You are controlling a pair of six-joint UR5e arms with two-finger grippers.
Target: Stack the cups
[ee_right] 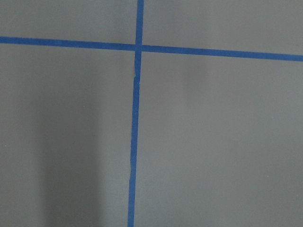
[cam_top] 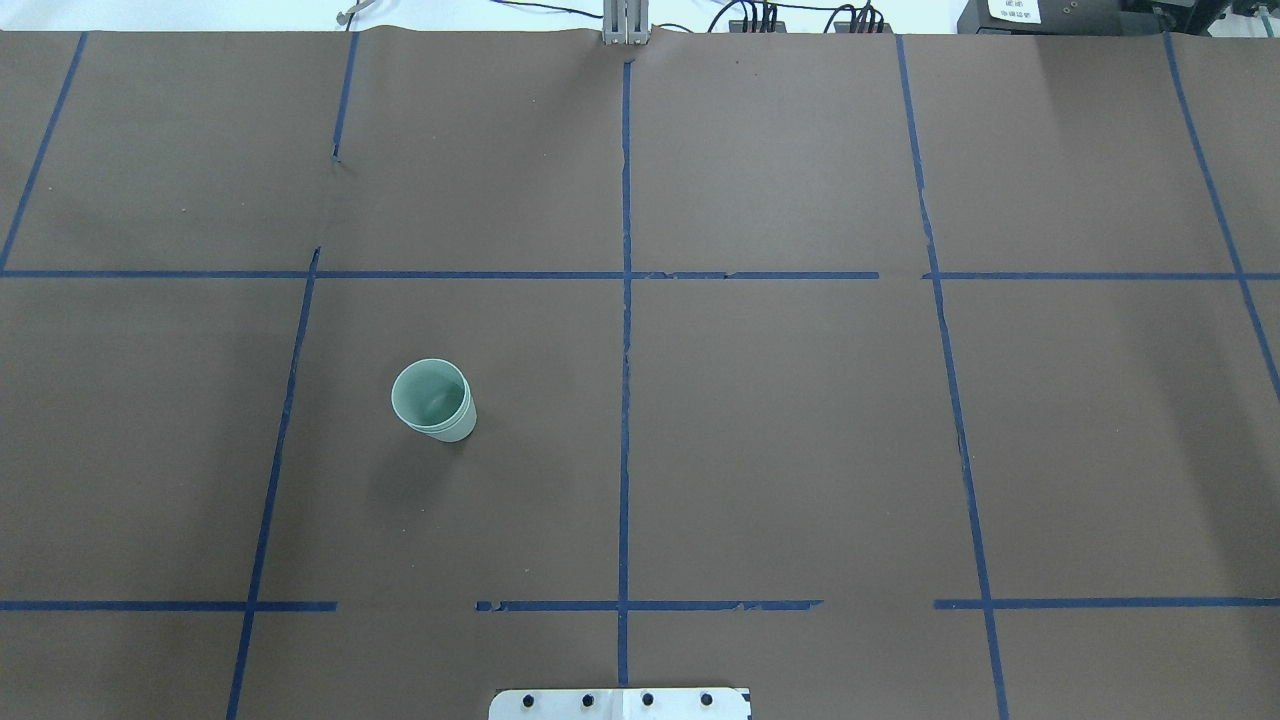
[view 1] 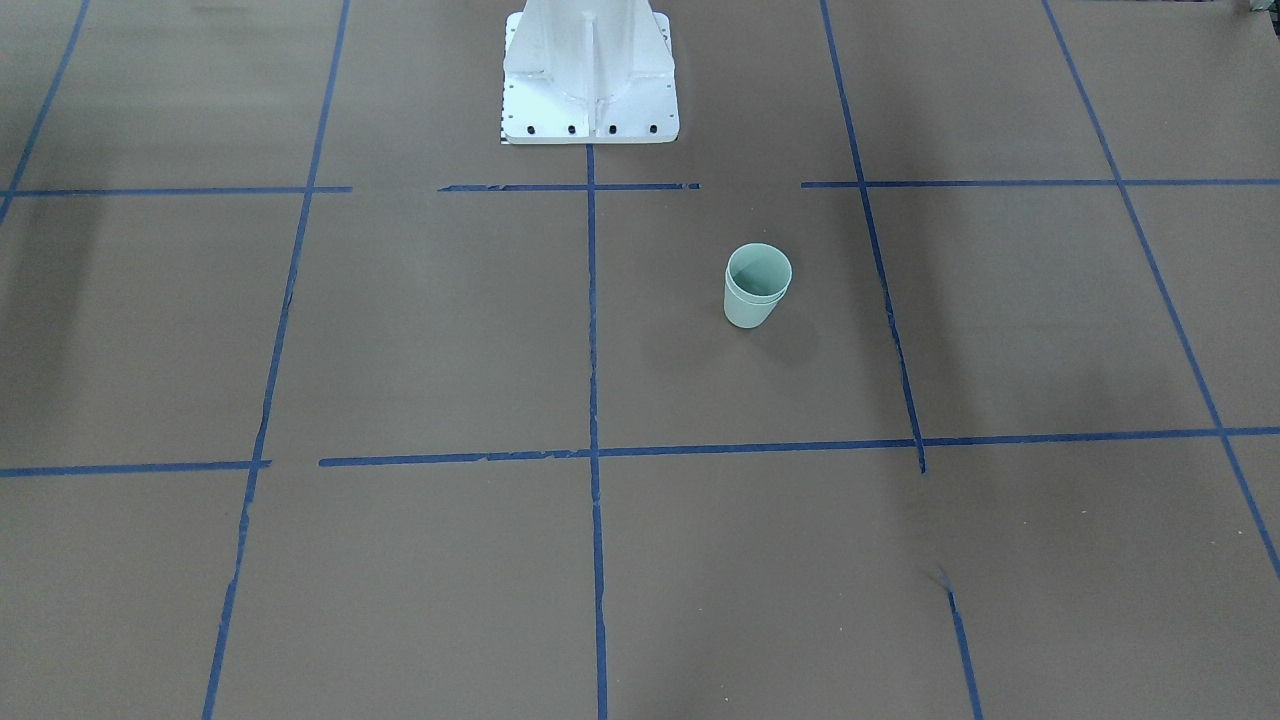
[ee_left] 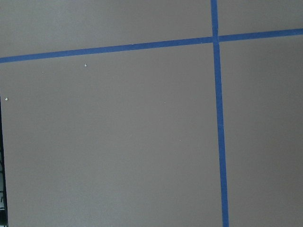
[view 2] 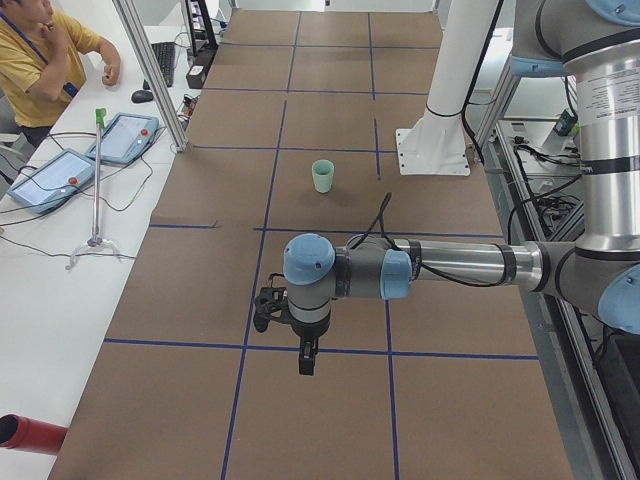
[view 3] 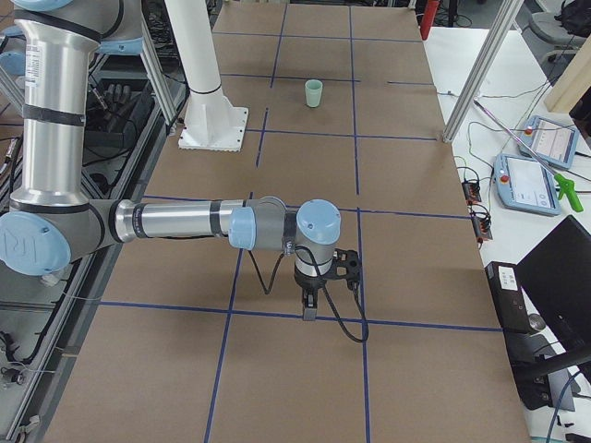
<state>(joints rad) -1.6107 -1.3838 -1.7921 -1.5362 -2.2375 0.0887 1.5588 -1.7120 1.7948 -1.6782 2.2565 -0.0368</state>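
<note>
The two pale mint-green cups stand upright on the brown table, one nested inside the other, with two rims showing. The stack also shows in the overhead view, the exterior left view and the exterior right view. My left gripper hangs over the table's left end, far from the cups, and shows only in the exterior left view. My right gripper hangs over the right end and shows only in the exterior right view. I cannot tell whether either is open or shut. Both wrist views show only bare table and blue tape.
The white robot pedestal stands at the table's robot-side edge. Blue tape lines divide the brown surface. An operator sits beyond the far side next to teach pendants. The pendants lie on the side bench.
</note>
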